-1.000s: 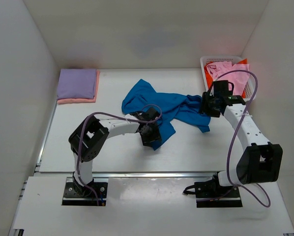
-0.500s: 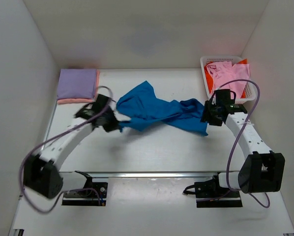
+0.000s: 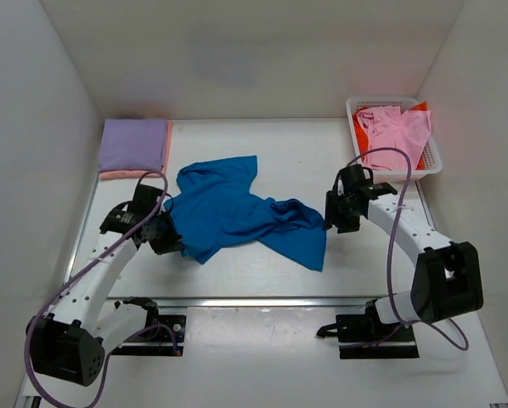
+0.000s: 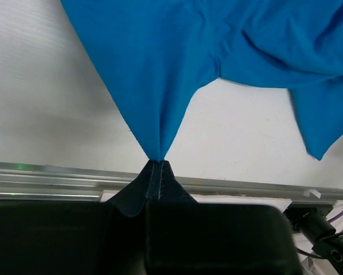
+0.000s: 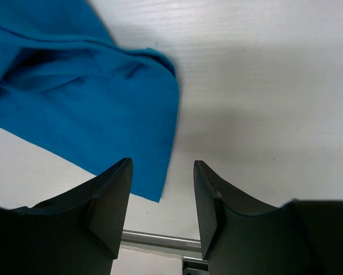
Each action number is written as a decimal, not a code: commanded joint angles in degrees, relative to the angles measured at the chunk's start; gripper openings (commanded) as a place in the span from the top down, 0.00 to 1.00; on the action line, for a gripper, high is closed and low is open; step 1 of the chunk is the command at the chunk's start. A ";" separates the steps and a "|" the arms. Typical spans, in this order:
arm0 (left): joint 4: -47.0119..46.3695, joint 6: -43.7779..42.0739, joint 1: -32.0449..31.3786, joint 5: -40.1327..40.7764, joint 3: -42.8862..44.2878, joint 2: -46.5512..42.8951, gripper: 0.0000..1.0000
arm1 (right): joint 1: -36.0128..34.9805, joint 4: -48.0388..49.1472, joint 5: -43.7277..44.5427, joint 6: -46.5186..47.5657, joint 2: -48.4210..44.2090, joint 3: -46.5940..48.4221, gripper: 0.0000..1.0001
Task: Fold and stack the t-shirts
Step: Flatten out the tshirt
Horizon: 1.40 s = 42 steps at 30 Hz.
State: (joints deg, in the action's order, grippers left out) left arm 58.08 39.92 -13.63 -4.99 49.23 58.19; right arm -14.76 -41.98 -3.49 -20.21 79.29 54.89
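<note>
The left arm (image 3: 101, 272) is extended from its base toward the left edge of the blue t-shirt (image 3: 228, 208). The left gripper (image 4: 158, 165) is closed on a pinched fold of that edge, which is drawn to a point between the fingers. The right arm (image 3: 415, 238) is bent at the elbow, with its forearm directed toward the shirt's right end. The right gripper (image 5: 162, 172) is held with its jaws apart just beside that end.

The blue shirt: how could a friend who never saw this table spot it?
In the middle of the white table lies the blue shirt, one corner pinched in the left end effector. Unlike the folded lavender shirt and the pink shirt in the basket, it is rumpled and bright blue.
</note>
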 commanded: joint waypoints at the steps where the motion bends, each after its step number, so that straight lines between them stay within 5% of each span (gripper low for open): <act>1: 1.32 -2.74 1.41 -1.42 3.75 -0.28 1.00 | 1.23 5.76 -4.15 -1.68 2.61 2.22 0.56; 14: 1.42 -3.71 2.02 -1.60 7.19 2.28 1.00 | -12.82 10.95 -8.47 4.56 13.87 14.45 0.58; 27: 1.33 -3.71 3.17 -2.83 4.65 0.61 1.00 | -17.31 4.81 -5.04 6.49 23.27 21.31 0.57; 29: 1.33 -3.45 3.35 -3.18 4.91 0.96 1.00 | -17.32 3.57 -5.30 7.28 24.59 22.62 0.62; 31: 1.42 -3.45 3.78 -3.27 4.56 0.87 1.00 | -17.32 1.91 -6.88 7.99 25.83 23.93 0.77; 32: 1.24 -3.36 3.78 -3.44 4.73 0.78 1.00 | -17.58 1.29 -7.23 7.73 26.70 24.81 0.99; 42: -1.04 -2.48 4.66 -3.00 14.30 5.08 1.00 | -13.02 -8.55 -6.18 7.37 23.64 42.38 0.99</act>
State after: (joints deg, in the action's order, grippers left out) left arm 59.07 36.97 -9.21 -7.35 59.11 62.94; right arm -30.52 -47.62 -10.20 -12.88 107.33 91.85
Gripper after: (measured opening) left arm 0.014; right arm 0.009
